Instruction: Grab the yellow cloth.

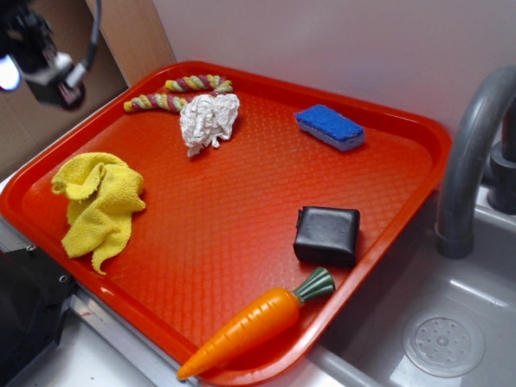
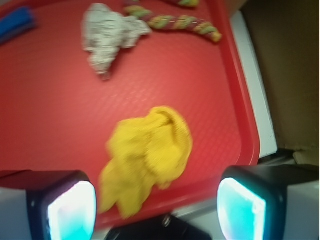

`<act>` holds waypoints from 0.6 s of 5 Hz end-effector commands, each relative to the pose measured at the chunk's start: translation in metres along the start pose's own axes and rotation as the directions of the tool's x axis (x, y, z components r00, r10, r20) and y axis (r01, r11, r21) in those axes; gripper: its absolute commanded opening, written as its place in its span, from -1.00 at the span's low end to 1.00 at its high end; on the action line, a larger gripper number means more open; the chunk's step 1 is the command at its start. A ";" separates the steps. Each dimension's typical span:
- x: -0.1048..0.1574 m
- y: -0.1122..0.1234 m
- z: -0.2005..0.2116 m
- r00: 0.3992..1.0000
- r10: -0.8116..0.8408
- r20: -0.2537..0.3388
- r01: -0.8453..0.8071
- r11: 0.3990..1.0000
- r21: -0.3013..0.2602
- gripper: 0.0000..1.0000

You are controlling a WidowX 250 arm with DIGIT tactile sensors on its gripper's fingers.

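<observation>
The yellow cloth [image 1: 98, 204] lies crumpled on the left side of the red tray [image 1: 234, 226], near its left rim. In the wrist view the yellow cloth [image 2: 150, 155] is below and ahead of my gripper [image 2: 157, 207], lying flat on the tray. The two pads [image 2: 72, 210] stand far apart, so the gripper is open with nothing between them. In the exterior view the gripper [image 1: 40, 56] hangs high at the upper left, well above the tray and apart from the cloth.
Also on the tray: a white wrinkly wad [image 1: 208, 119], a striped rope toy [image 1: 176, 91], a blue sponge [image 1: 329, 126], a black box [image 1: 326, 235] and a toy carrot [image 1: 254, 322]. A grey faucet [image 1: 472, 153] and sink [image 1: 439, 339] lie to the right.
</observation>
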State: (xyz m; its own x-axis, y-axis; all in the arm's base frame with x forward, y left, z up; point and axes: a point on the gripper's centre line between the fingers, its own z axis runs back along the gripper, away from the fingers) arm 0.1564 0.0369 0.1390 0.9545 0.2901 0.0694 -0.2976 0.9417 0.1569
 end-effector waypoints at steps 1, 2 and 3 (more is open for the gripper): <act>-0.001 -0.009 -0.087 0.994 -0.075 0.077 0.071 0.996 0.061 1.00; -0.005 -0.012 -0.120 0.989 -0.139 0.054 0.134 0.987 0.087 1.00; -0.005 -0.017 -0.129 0.985 -0.168 0.042 0.164 0.984 0.073 0.60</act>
State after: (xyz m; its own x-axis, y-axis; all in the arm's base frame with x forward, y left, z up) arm 0.1585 0.0427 0.0181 0.9880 0.1247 0.0910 -0.1443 0.9558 0.2561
